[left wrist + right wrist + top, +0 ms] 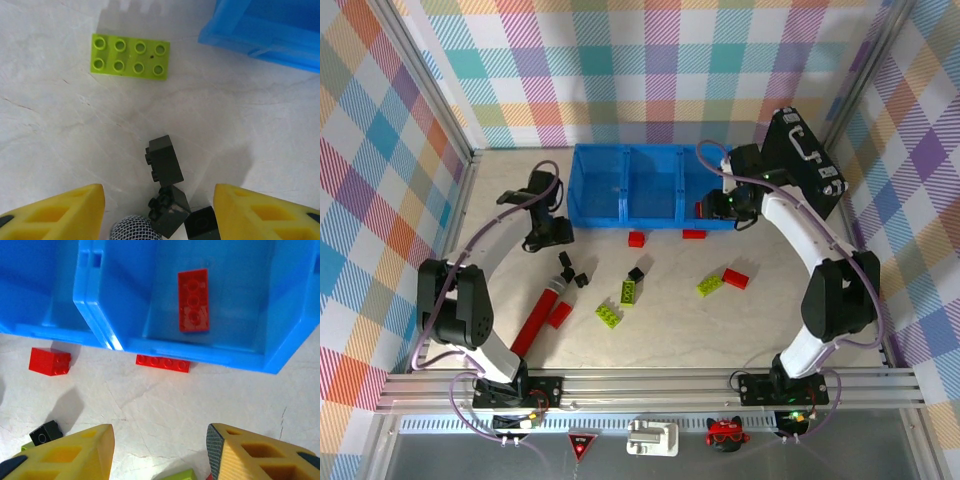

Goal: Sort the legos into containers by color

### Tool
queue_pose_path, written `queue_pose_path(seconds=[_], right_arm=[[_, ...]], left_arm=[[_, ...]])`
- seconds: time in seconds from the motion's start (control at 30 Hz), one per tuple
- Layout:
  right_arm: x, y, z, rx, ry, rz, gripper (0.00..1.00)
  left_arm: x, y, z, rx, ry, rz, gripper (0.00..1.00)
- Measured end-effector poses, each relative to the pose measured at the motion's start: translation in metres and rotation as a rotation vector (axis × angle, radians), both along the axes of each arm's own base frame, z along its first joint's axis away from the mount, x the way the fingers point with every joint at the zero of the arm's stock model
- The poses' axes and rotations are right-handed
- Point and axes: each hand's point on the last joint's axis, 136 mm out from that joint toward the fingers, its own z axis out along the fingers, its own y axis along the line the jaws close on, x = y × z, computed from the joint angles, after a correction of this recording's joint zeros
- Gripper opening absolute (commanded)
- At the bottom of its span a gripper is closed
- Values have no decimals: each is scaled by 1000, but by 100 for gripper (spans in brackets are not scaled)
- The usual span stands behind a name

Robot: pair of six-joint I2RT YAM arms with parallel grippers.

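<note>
Left gripper [159, 196], marbled tabletop [60, 125], plaid walls [660, 70]

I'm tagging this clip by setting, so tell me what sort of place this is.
Most likely a robotics lab test cell, not a home: plaid printed panels wall in the marble-look table, an aluminium rail runs along its near edge, and legos lie before blue containers.

Containers [620, 215] are blue; legos [130, 56] red, lime, seemingly black.
</note>
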Motion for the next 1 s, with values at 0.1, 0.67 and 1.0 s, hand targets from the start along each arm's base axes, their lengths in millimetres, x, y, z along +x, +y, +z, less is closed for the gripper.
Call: queue_pose_path(seconds=[0.1, 0.67, 1.0], right_arm=[[-10, -3, -4, 4, 7, -12, 54], [-26, -8, -9, 14, 17, -40, 54], [-27, -7, -9, 23, 22, -42, 54]], left_arm=[[1, -3, -9, 2, 20, 18, 54], [3, -7, -54, 4, 83, 51, 48], [-7, -7, -68, 12, 112, 48, 37]])
